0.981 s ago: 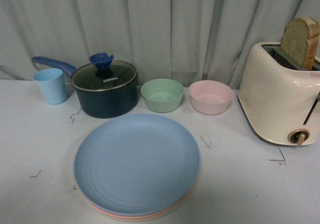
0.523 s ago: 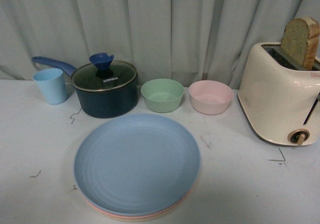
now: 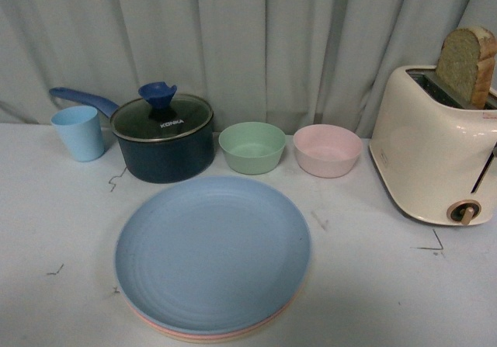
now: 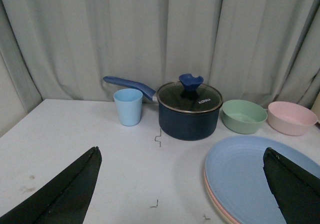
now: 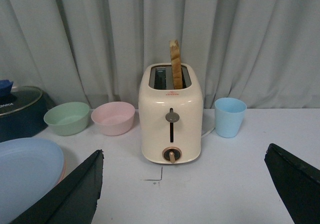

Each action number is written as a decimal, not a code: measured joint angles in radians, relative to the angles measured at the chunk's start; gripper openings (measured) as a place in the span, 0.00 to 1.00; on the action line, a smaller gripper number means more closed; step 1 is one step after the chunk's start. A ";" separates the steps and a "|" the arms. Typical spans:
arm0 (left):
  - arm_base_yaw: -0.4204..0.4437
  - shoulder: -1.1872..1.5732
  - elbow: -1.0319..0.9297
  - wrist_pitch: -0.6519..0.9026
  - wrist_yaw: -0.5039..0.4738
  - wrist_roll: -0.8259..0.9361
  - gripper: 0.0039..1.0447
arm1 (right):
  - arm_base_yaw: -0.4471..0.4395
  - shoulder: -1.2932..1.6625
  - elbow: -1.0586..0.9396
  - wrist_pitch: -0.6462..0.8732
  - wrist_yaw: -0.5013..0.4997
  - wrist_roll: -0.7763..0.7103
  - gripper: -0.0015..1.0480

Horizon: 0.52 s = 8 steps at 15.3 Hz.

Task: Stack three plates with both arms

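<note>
1. Plates [image 3: 213, 255] sat stacked on the table [image 3: 373, 285], light blue on top, pink and cream rims beneath, near the pot [image 3: 163, 136].
2. Left gripper [image 4: 180, 184] jaws were apart.
3. Right gripper [image 5: 182, 186] jaws were apart, holding nothing.

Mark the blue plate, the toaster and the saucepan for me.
blue plate [image 3: 211, 254]: front view, middle of its top face.
toaster [image 5: 171, 115]: right wrist view, front face by the dial.
saucepan [image 4: 189, 119]: left wrist view, dark side wall.
</note>
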 joint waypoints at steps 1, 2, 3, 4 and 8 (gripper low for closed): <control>0.000 0.000 0.000 0.000 0.000 0.000 0.94 | 0.000 0.000 0.000 0.000 0.000 0.000 0.94; 0.000 0.000 0.000 0.000 0.000 0.000 0.94 | 0.000 0.000 0.000 0.000 0.000 0.000 0.94; 0.000 0.000 0.000 0.000 0.000 0.000 0.94 | 0.000 0.000 0.000 0.000 0.000 0.000 0.94; 0.000 0.000 0.000 0.000 0.000 0.000 0.94 | 0.000 0.000 0.000 0.000 0.000 0.000 0.94; 0.000 0.000 0.000 0.000 0.000 0.000 0.94 | 0.000 0.000 0.000 0.000 0.000 0.000 0.94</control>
